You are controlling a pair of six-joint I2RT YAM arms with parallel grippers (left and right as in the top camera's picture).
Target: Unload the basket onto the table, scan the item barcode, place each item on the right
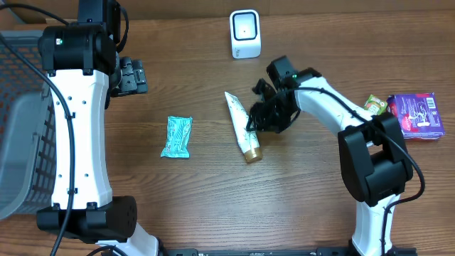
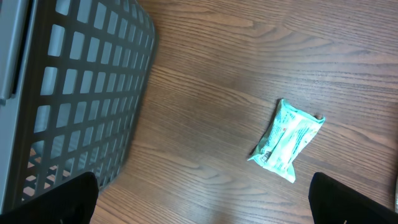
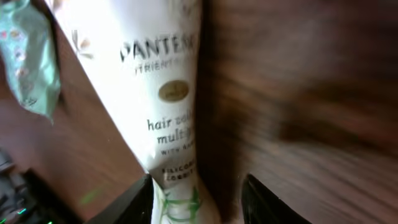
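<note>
Pantene tube (image 3: 165, 93) lies flat on the table (image 1: 306, 213), short of the scanner (image 1: 244, 33). Its near end sits between the right gripper's (image 3: 196, 200) parted jaws, unclamped, and the left gripper (image 2: 205, 205) gapes wide and empty. An off-centre squeeze could skid the slick tube or leave its barcode hidden. One tube, one scanner, two green packets (image 1: 176, 136), one purple box (image 1: 416, 115), one basket (image 1: 21, 121).

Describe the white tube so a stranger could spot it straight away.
Start at the white scanner at the far edge of the table and come straight toward the near side. The tube lies there, right of the larger green packet. It alone is long, white and gold-capped.
</note>
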